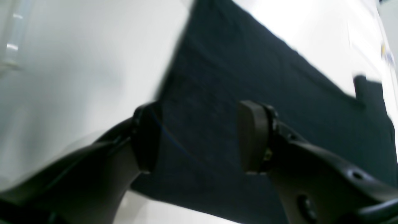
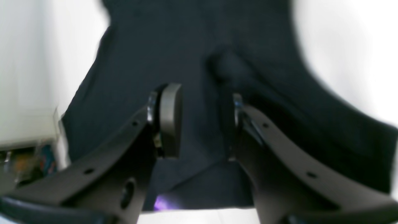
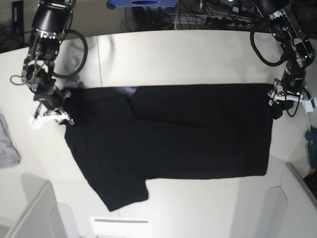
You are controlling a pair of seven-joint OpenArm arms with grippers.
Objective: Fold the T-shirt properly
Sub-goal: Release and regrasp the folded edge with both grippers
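Note:
The black T-shirt (image 3: 173, 134) lies spread on the white table (image 3: 173, 54), its far edge folded over, with a sliver of purple print (image 3: 130, 90) showing there. One sleeve sticks out at the front left (image 3: 121, 196). My left gripper (image 3: 277, 105) hangs at the shirt's far right corner; in the left wrist view it (image 1: 199, 137) is open, with the black cloth (image 1: 236, 71) below its pads. My right gripper (image 3: 63, 115) is at the shirt's left edge; in the right wrist view it (image 2: 202, 124) is open over rumpled cloth (image 2: 174, 40), with a purple speck (image 2: 161, 203) near it.
A small grey cloth (image 3: 7, 145) lies at the table's left edge. A blue object (image 3: 312, 144) sits at the right edge. White bins (image 3: 34, 213) stand at the front corners. Cables and a blue box (image 3: 143, 3) lie behind the table.

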